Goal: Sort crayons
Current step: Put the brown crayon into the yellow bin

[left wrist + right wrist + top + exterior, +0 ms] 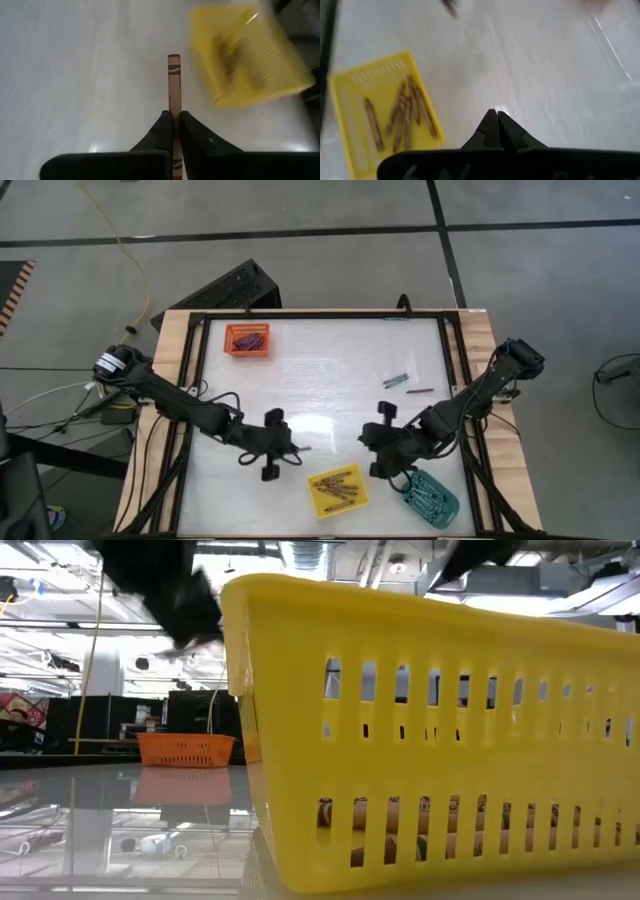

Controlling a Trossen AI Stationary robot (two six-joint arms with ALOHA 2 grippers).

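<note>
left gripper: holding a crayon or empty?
Holding. In the left wrist view the left gripper is shut on a tan crayon that pokes out past the fingertips, short of the yellow tray.

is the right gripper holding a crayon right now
No, the right gripper has its fingers closed together with nothing between them.

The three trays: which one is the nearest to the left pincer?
The yellow tray: it lies just beside the left pincer, which grips a tan crayon. The orange tray and teal tray sit farther off.

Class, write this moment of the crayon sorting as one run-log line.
left hand: shut on tan crayon, beside yellow tray | right hand: shut, empty, between yellow and teal tray
</note>
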